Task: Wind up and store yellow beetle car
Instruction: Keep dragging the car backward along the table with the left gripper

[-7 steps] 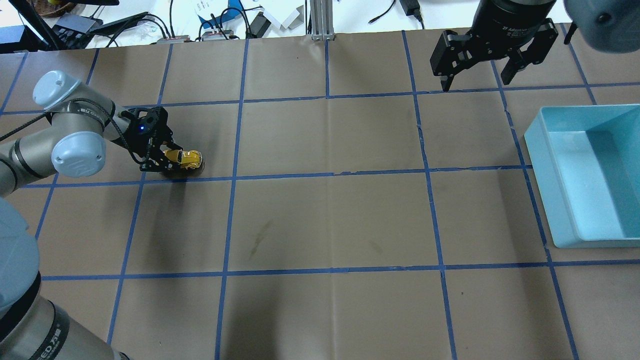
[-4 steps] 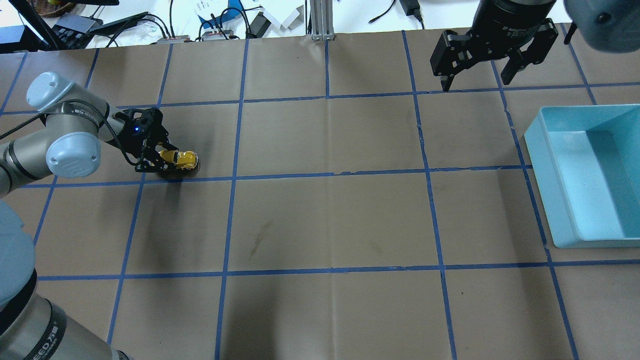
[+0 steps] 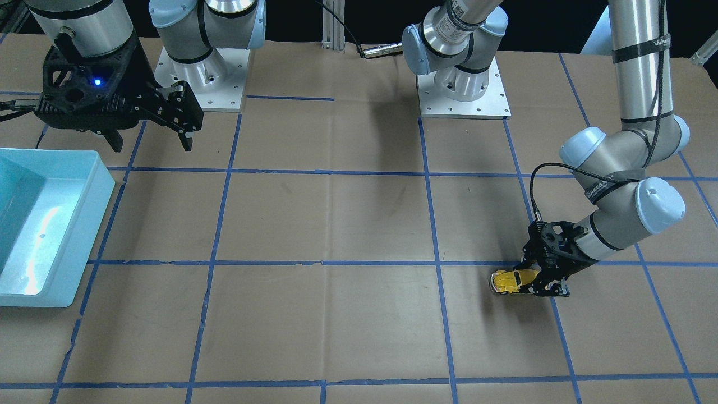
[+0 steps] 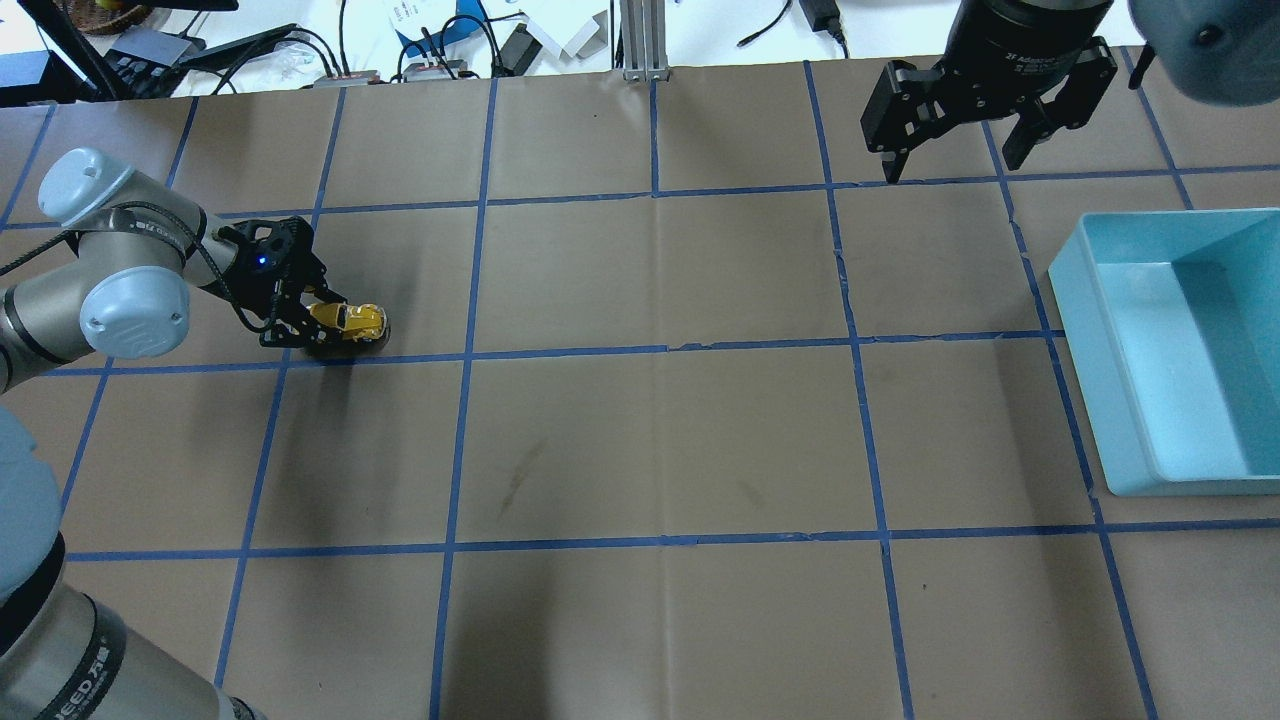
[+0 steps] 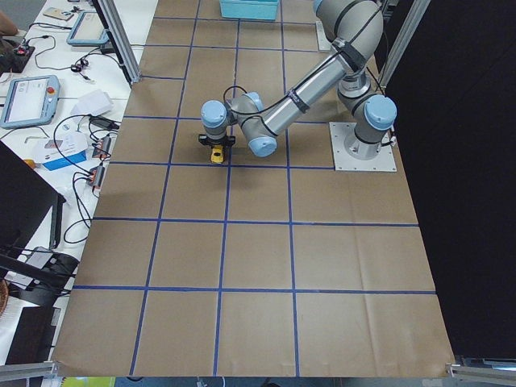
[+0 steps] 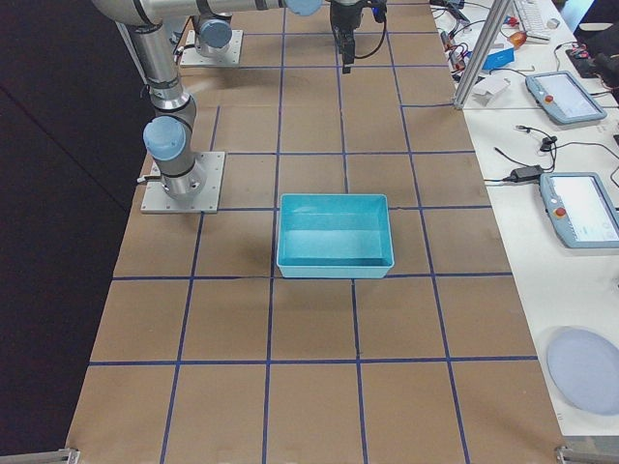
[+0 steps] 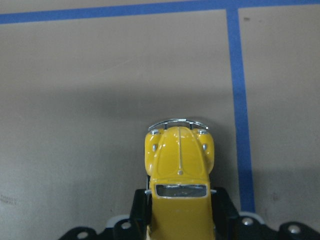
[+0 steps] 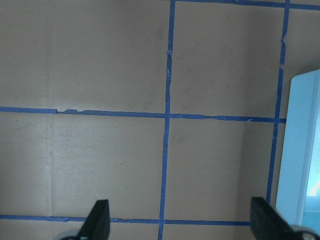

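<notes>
The yellow beetle car (image 4: 350, 320) sits on the brown paper at the table's left, wheels down by a blue tape line. My left gripper (image 4: 322, 322) is shut on the yellow beetle car's rear half; its nose points right toward the table's middle. The car also shows in the front-facing view (image 3: 511, 280), in the left side view (image 5: 217, 154), and in the left wrist view (image 7: 179, 170) between the fingers (image 7: 141, 207). My right gripper (image 4: 950, 160) is open and empty, high above the far right of the table; it also shows in the front-facing view (image 3: 151, 140).
A light blue bin (image 4: 1080, 300) stands at the table's right edge, also in the front-facing view (image 3: 84, 235) and the right side view (image 6: 335, 201). Blue tape lines grid the paper. Cables and devices lie beyond the far edge.
My left gripper has dragged the yellow beetle car leftward along the table, away from the middle. The right arm has not moved.
</notes>
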`<state>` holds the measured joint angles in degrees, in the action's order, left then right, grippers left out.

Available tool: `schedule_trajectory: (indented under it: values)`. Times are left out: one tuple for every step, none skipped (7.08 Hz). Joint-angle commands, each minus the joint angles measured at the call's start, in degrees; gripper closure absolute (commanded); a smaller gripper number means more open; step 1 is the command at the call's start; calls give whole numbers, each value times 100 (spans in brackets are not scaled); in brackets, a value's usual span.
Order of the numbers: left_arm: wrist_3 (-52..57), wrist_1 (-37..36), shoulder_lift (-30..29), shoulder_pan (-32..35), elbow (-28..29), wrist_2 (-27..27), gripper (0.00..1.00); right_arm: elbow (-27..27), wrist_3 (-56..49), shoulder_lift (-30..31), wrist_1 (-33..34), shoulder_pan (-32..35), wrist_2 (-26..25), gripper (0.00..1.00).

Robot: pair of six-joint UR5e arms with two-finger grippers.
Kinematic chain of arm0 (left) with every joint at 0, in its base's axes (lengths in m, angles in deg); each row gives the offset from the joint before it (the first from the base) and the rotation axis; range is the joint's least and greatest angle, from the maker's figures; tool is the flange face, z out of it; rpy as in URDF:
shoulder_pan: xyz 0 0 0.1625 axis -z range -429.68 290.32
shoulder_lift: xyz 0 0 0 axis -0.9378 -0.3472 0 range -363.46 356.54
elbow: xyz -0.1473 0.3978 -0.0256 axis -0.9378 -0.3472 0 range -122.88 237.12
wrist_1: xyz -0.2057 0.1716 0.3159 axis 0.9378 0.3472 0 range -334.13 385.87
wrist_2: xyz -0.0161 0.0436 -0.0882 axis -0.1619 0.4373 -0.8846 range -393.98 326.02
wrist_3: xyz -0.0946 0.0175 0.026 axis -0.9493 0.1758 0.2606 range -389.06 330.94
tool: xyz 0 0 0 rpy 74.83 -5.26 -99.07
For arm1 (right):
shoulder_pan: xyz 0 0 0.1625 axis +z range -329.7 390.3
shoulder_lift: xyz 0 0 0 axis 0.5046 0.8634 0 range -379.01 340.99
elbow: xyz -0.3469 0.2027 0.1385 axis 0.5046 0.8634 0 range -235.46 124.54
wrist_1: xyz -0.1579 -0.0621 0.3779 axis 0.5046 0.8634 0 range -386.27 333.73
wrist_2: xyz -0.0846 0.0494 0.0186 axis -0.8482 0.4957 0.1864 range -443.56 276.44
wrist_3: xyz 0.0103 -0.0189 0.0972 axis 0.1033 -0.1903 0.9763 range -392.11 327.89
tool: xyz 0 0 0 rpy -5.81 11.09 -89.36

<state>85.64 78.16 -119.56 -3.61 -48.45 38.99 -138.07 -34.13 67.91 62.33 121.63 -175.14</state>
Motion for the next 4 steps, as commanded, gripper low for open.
schedule_trajectory:
  values:
    - [0,1,0,-25,2,7,66,0,0,0,-1,-1,0,0]
    - [0,10,0,-60,-7,7,66,0,0,0,-1,8,0,0]
    - [0,10,0,-69,2,15,52,0,0,0,-1,8,0,0]
    - [-9,10,-9,-69,-7,33,1,0,0,0,-1,8,0,0]
